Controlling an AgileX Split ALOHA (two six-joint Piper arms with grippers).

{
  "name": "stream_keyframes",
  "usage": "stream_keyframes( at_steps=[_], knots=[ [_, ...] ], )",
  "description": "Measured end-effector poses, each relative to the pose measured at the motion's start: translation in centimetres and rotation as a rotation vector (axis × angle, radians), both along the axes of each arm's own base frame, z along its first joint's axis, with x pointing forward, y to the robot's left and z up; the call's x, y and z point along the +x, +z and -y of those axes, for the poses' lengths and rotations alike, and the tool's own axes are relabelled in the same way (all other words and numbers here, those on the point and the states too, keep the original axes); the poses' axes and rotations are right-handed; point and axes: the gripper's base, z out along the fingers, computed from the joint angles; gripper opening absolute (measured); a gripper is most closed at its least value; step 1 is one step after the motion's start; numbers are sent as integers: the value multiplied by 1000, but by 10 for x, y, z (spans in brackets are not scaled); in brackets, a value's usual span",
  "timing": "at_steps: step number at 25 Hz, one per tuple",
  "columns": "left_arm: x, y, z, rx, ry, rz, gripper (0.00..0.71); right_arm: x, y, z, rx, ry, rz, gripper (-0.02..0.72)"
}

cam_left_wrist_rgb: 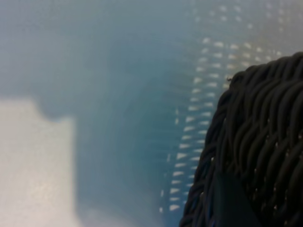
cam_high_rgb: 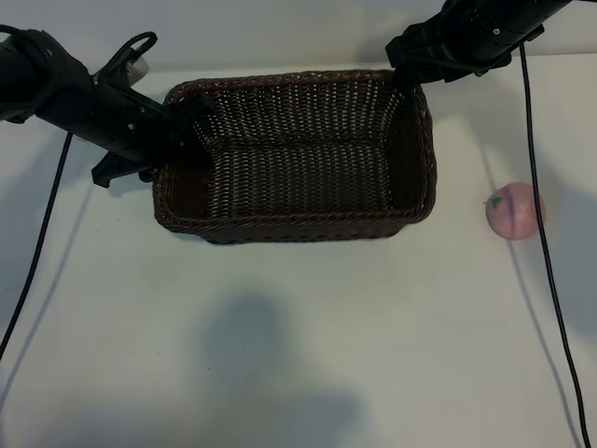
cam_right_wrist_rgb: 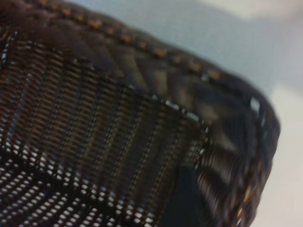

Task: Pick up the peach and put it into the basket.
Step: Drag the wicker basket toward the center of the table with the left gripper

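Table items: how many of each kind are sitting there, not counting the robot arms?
Peach: 1, pink, on the table right of the basket.
Basket: 1, dark-brown wicker, nothing inside it.
Total: 2

Exterior view: steep from above, facing both arms, takes in part of the table (cam_high_rgb: 298, 355) and the whole basket (cam_high_rgb: 297, 154). Left wrist view: pressed close on the basket's braided rim (cam_left_wrist_rgb: 258, 142) at its left end. Right wrist view: very near, looking into the far right corner. All three share the basket.
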Motion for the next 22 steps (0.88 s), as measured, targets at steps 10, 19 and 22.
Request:
stream_keyframes(
  at_steps=[10,19,22],
  knots=[
    [2,-15,2,-23,15,-39,278,0,0,0,-1,1,-1,585],
    [0,-20,2,-15,-4,-61,278,0,0,0,-2,1,-2,585],
    [-1,-20,3,-17,-9,-71,278,0,0,0,-4,2,-2,585]
  ],
)
